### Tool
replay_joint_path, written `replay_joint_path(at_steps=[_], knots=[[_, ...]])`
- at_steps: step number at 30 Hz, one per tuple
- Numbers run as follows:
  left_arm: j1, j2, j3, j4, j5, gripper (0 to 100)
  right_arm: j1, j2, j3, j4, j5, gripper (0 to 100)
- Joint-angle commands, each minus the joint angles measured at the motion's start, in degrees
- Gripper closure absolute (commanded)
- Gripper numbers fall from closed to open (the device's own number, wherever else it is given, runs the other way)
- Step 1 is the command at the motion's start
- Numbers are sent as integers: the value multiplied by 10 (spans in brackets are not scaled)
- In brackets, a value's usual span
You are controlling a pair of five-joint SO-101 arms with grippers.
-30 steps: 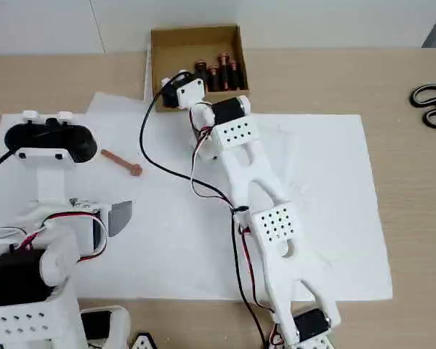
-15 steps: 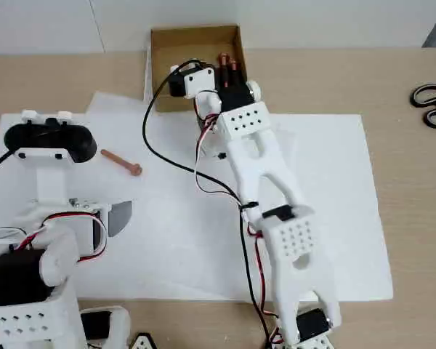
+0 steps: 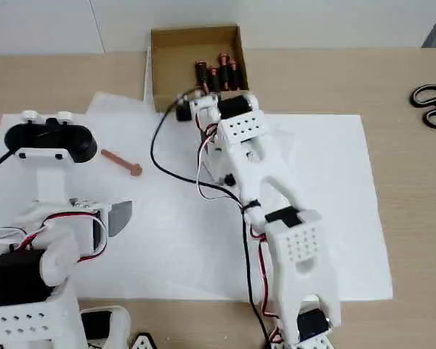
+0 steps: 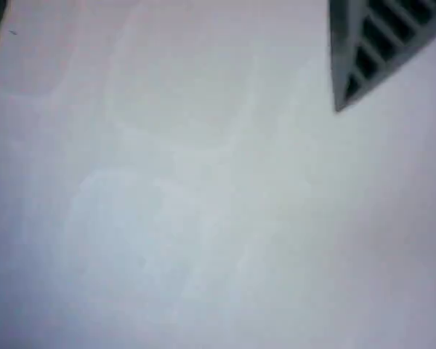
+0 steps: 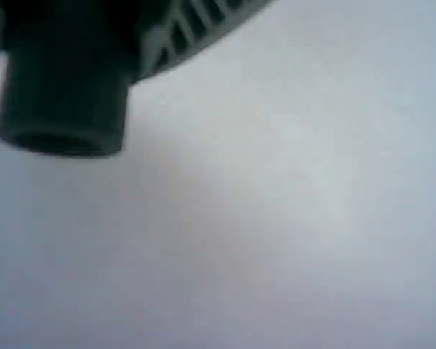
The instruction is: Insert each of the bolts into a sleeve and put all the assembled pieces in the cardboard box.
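The cardboard box [image 3: 176, 45] stands at the table's far edge with several bolt-in-sleeve pieces [image 3: 218, 73] lying in its right part. One loose copper bolt [image 3: 121, 161] lies on the white paper [image 3: 327, 189], to the left. My right gripper [image 3: 191, 109] hangs just in front of the box's near wall. In the right wrist view a dark cylinder [image 5: 62, 94] sits close over the paper; whether it is held I cannot tell. My left gripper [image 3: 116, 217] is low over the paper at the near left, below the loose bolt. It is open, with one grey finger [image 4: 363, 51] showing and nothing in it.
Scissors [image 3: 432, 104] lie at the table's far right, off the paper. Black and red cables [image 3: 160, 156] trail from the right arm across the paper's middle. The left arm's black motor [image 3: 51, 142] sits just left of the loose bolt.
The right arm swung over the cardboard box, then drew back to just in front of its near wall. The left arm and the loose bolt have not moved.
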Motion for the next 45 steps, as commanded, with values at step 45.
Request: replay_joint_path(at_steps=[45], knots=[[-10, 507, -286, -26, -456, 705, 76, -203, -22, 20, 2, 995]])
